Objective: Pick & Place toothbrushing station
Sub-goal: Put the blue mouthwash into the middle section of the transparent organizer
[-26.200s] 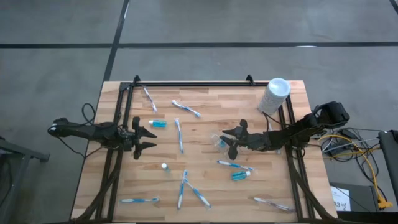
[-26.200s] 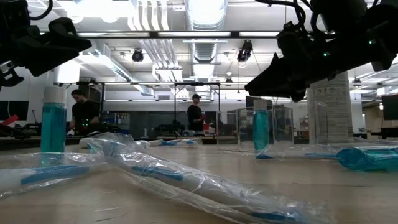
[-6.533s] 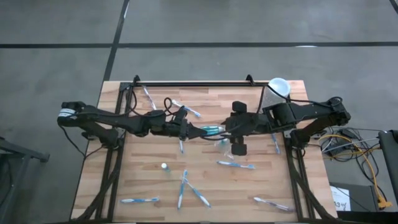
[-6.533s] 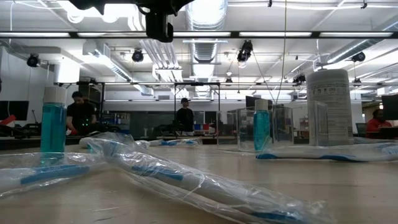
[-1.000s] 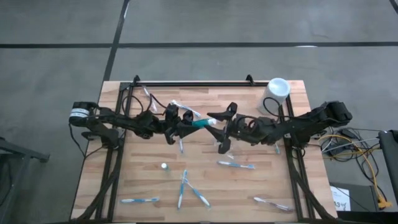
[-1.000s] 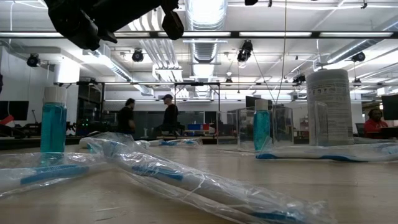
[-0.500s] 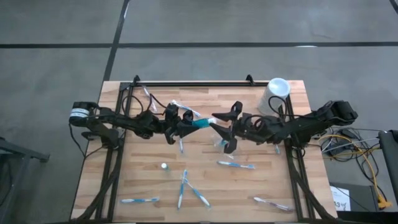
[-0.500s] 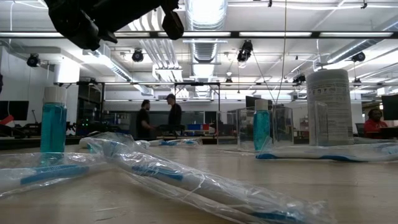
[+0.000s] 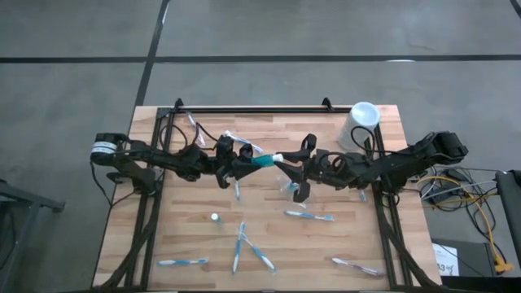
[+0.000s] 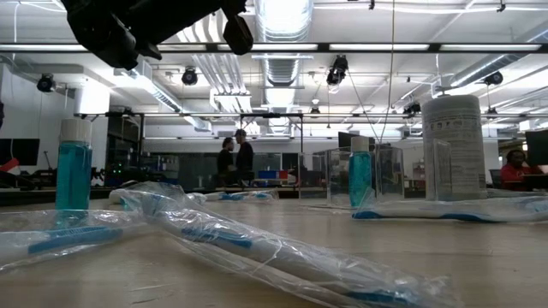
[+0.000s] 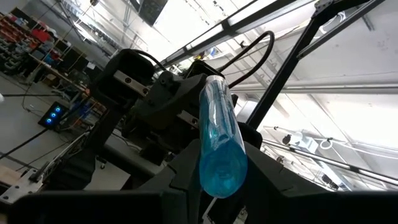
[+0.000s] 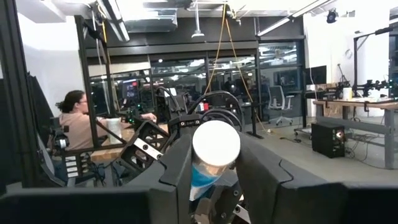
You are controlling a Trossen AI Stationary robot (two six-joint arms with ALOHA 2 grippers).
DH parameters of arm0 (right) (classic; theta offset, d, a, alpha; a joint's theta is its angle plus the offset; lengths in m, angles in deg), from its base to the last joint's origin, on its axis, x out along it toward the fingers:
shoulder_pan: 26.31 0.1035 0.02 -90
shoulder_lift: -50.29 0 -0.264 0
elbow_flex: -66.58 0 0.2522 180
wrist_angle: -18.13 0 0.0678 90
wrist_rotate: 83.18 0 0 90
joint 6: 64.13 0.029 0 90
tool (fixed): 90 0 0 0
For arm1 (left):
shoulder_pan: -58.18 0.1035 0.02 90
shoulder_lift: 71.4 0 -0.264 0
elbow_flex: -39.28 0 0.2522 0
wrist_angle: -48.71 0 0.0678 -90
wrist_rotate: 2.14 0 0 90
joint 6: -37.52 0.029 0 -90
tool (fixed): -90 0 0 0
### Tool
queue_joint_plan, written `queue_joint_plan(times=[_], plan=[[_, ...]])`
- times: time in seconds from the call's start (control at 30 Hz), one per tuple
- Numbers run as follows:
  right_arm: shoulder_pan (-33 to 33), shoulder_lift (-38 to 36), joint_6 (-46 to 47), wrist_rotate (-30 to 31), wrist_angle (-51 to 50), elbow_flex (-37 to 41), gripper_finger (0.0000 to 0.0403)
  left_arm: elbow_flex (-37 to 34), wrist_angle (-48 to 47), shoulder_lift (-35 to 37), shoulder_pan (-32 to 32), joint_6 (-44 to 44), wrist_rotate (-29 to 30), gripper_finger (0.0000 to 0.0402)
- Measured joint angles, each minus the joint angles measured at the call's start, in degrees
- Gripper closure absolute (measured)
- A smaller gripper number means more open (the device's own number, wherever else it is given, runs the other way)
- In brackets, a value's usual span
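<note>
Landmark: tall white cylinder [image 9: 360, 124], back right corner of the wooden table [image 9: 269, 268].
Held tube: blue white-capped tube [image 9: 264, 160] raised above table centre, well left of the cylinder, lying level between both arms; blue end toward the left arm, white cap toward the right.
Left gripper [image 9: 244, 163]: clamped on the tube's blue end; left wrist view shows the tube [image 11: 219, 149] standing between its fingers [image 11: 155, 193].
Right gripper [image 9: 286, 159]: fingers [image 12: 177, 168] pressed on either side of the white cap [image 12: 215, 144], so closed on the tube's cap end.
Change vs a second ago: right jaws were spread wide around the cap, now drawn in onto it; left arm, tube and loose items unmoved. Low view: two people in the room have walked right.
Box: clear plastic box standing on the table just under the right gripper, left of the cylinder.
Loose items: toothbrushes [image 9: 309, 216] scattered over the front half, toward the front edge from the cylinder; one small upright tube [image 9: 215, 218] front-left of centre.
Edges: black rail [image 9: 252, 109] along the back edge, running left from the cylinder; one toothbrush [image 9: 356, 266] near the front right corner.
Open room: bare wood at the back centre between rail and arms, and along the far left side.
</note>
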Motion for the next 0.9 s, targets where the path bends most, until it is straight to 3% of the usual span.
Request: queue_joint_plan(times=[0.9], plan=[[-0.04, -0.02, 0.07, 0.75, -0.16, 0.13, 0.0299, 0.31, -4.07, 0.04, -0.07, -3.31, 2.48, 0.0276]])
